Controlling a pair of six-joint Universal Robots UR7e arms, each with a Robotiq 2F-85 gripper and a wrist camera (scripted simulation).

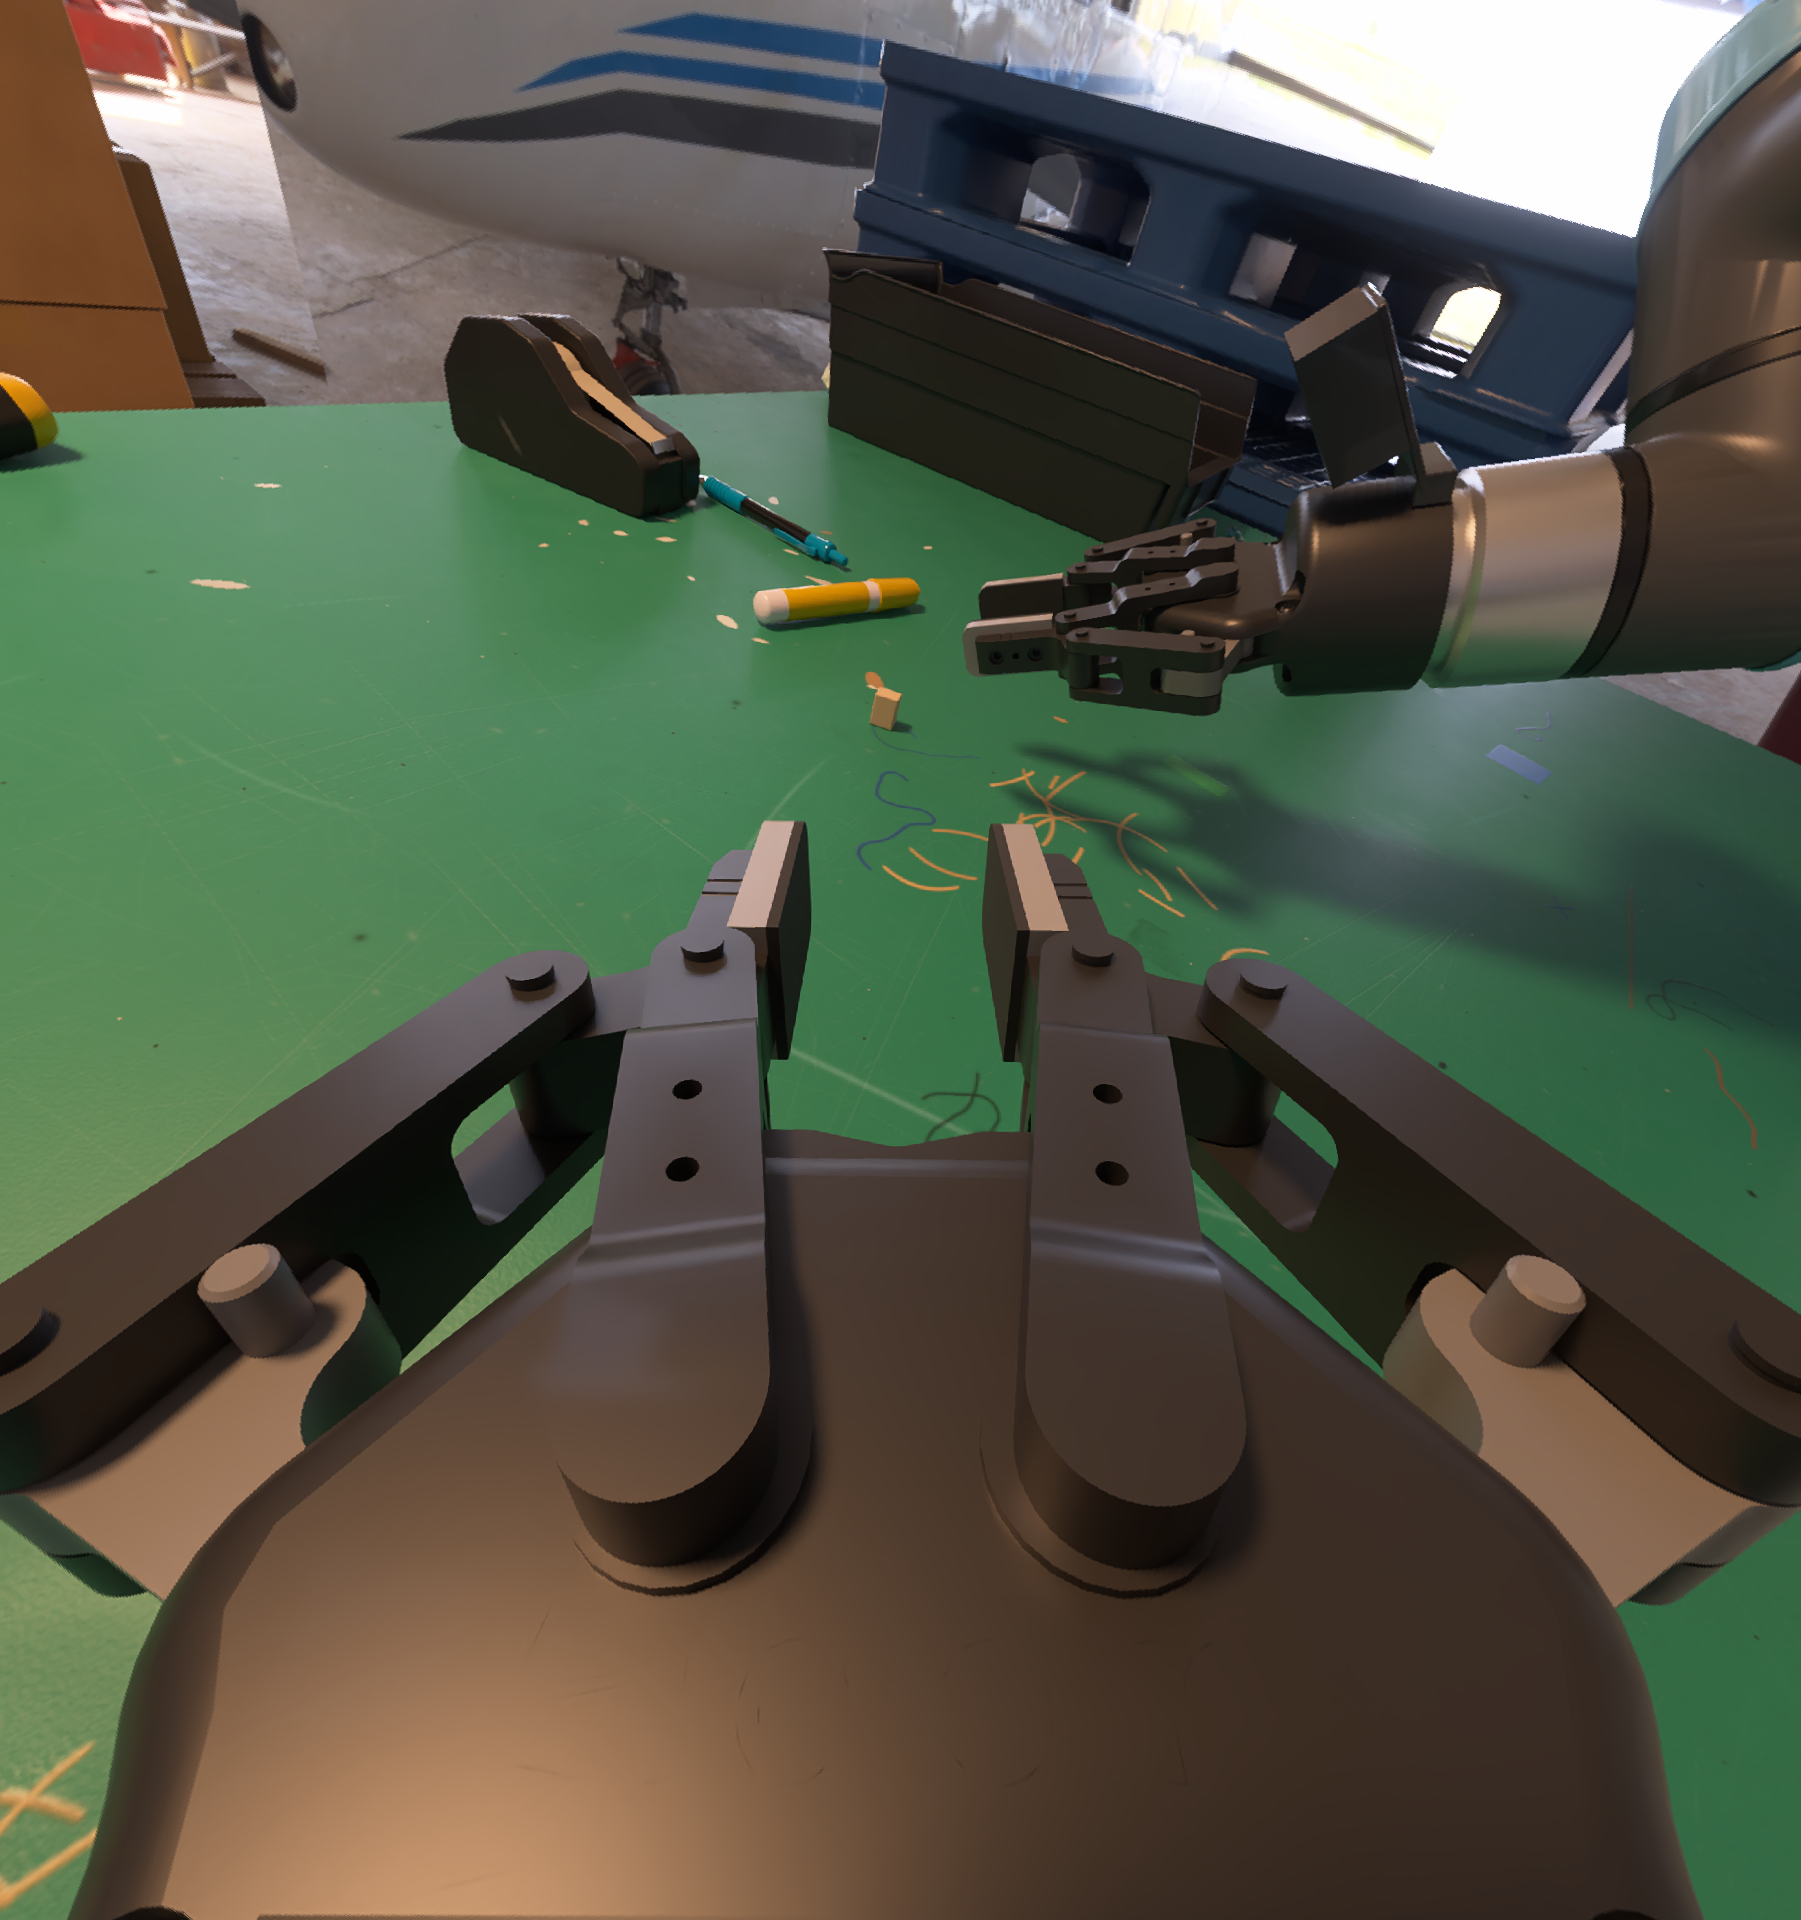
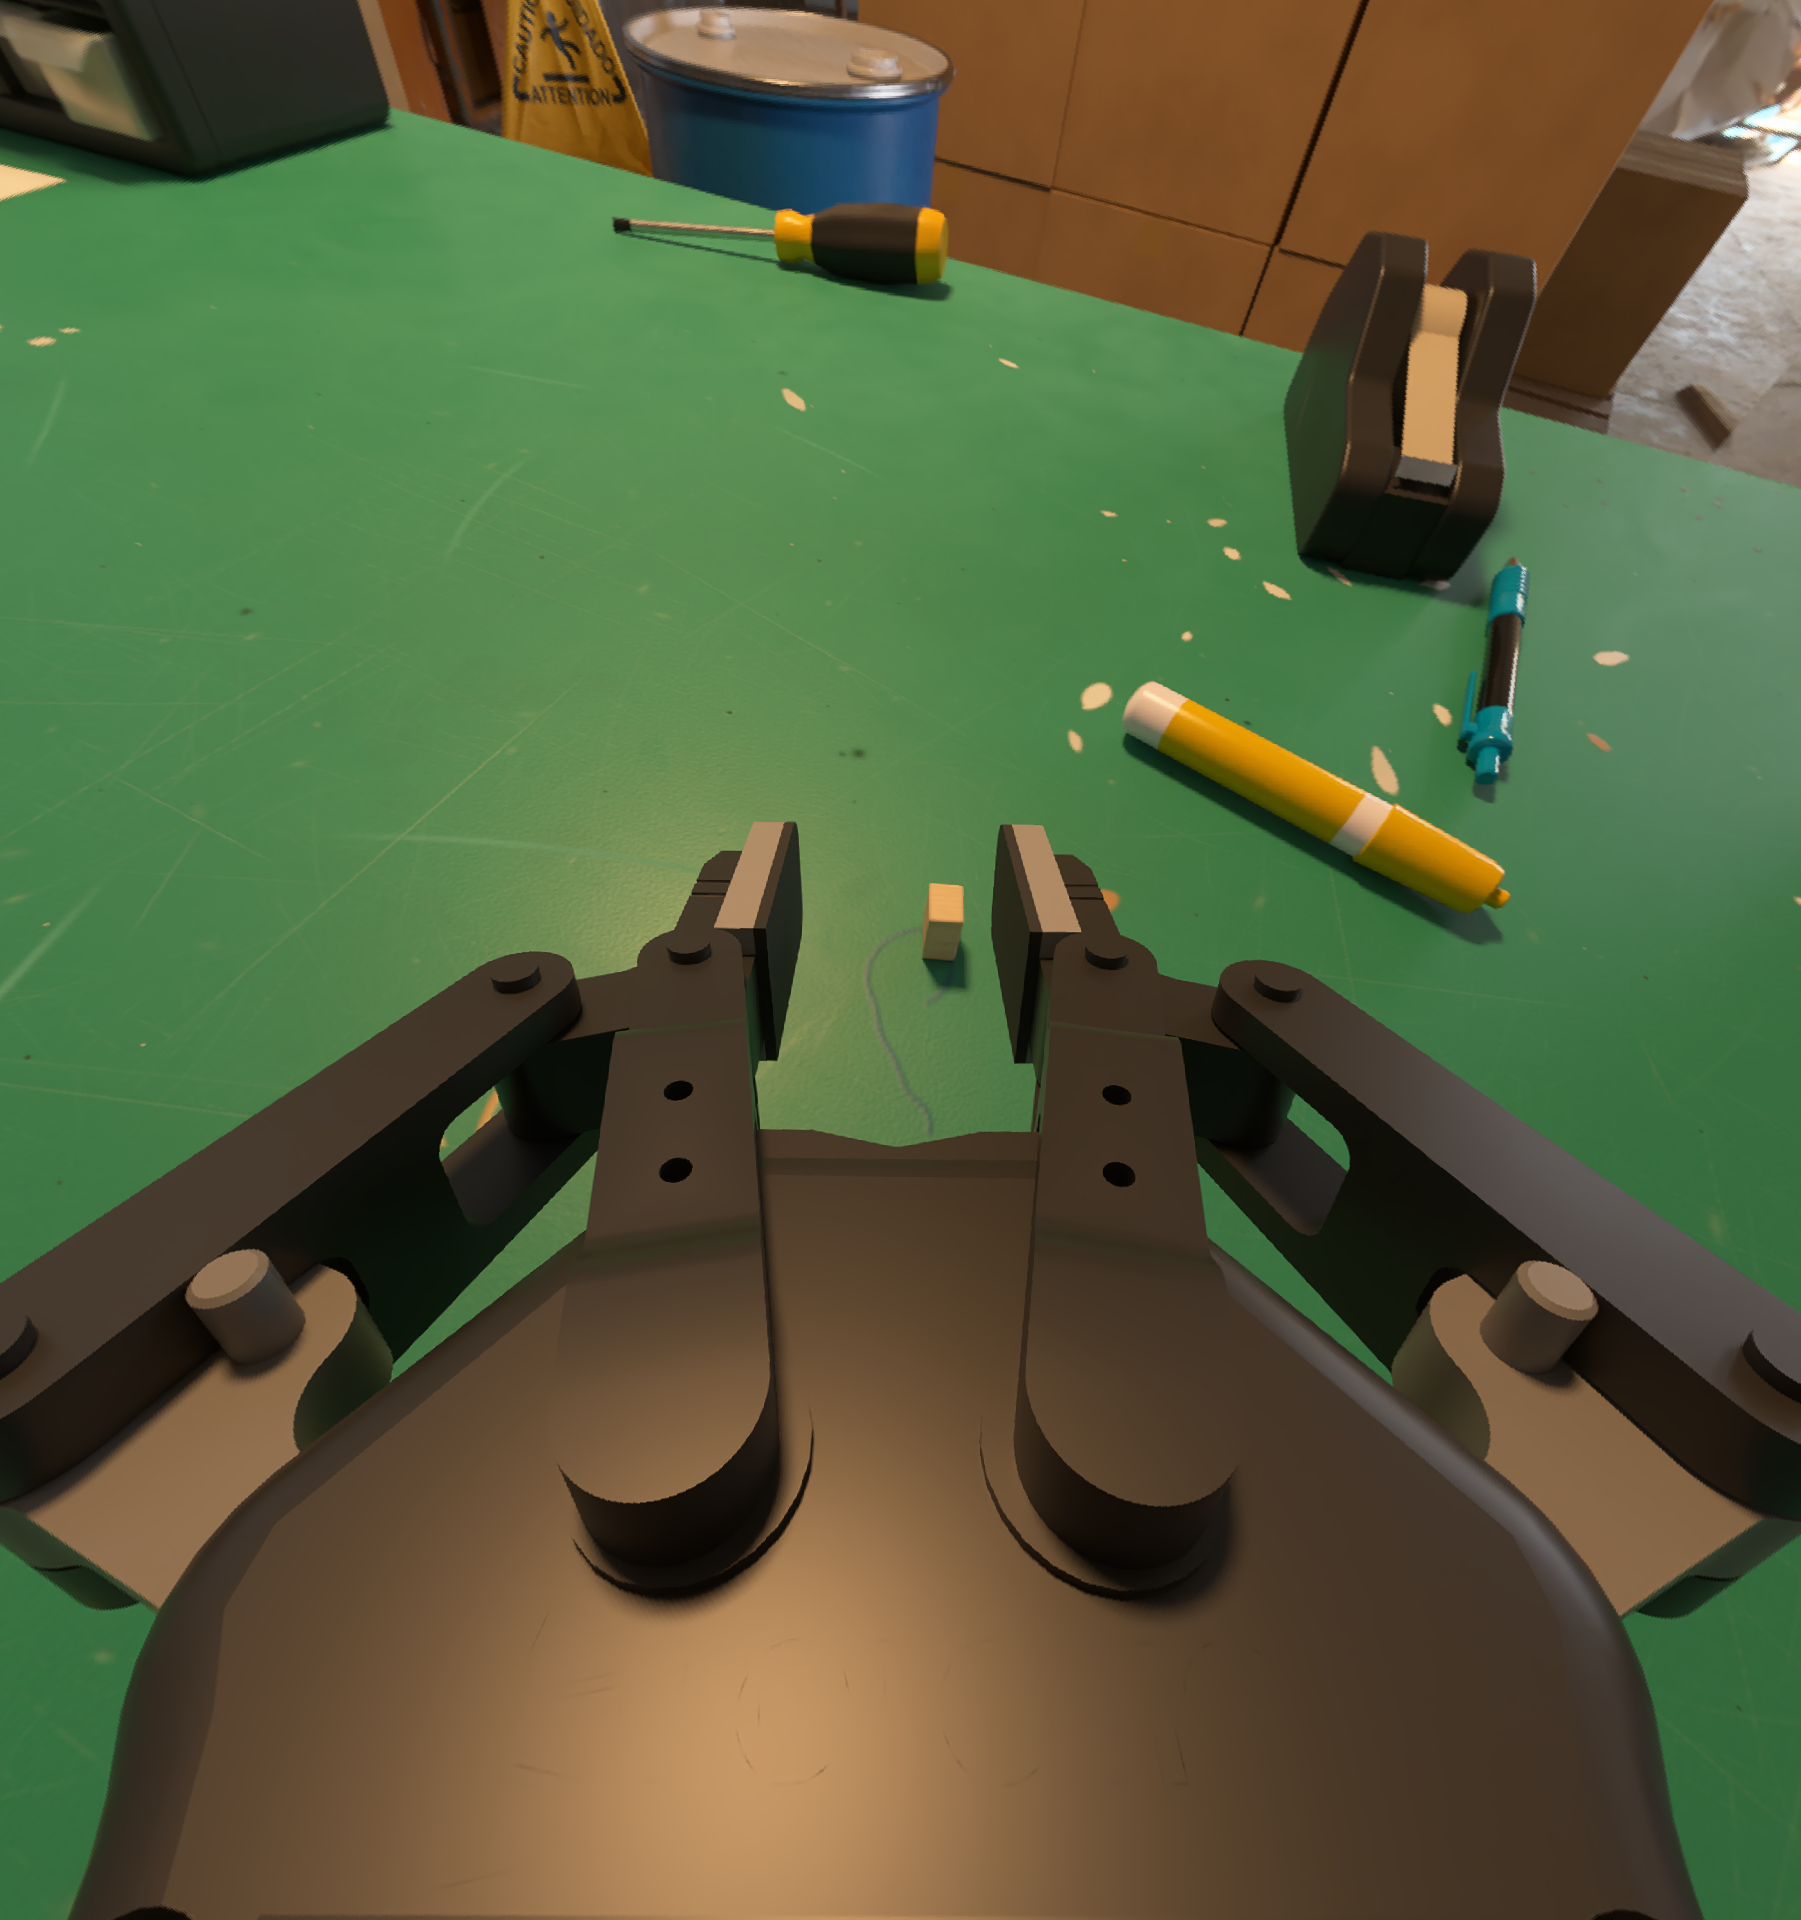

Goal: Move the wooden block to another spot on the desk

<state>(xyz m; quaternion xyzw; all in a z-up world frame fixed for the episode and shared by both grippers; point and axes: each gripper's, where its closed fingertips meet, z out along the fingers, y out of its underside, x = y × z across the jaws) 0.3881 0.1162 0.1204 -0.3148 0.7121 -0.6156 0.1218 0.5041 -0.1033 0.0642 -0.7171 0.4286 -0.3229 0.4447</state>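
- Left wrist view: we look across a scuffed green desk (image 1: 252, 779) with an aircraft fuselage (image 1: 584, 114) and a blue pallet (image 1: 1239, 197) behind it.
- Our left gripper (image 1: 896, 883) hangs above the desk with its fingers spread apart and nothing between them, over orange and blue scribbles (image 1: 989, 842).
- The wooden block (image 1: 884, 708) stands on the desk well ahead of it, small and pale, just below and left of the right gripper (image 1: 989, 629), which reaches in from the right and is not touching it.
- Beyond the block lie a yellow marker (image 1: 836, 601), a teal pen (image 1: 773, 520), a black tape dispenser (image 1: 563, 416) and a dark tray (image 1: 1021, 416).
- Right wrist view: the same green desk, with cardboard boxes (image 2: 1239, 135) and a blue drum (image 2: 787, 104) past its edge.
- Our right gripper's fingers are released and wide; the block sits on the desk in the gap, nearer the right finger, apart from both pads.
- A screwdriver (image 2: 823, 241) lies far off.
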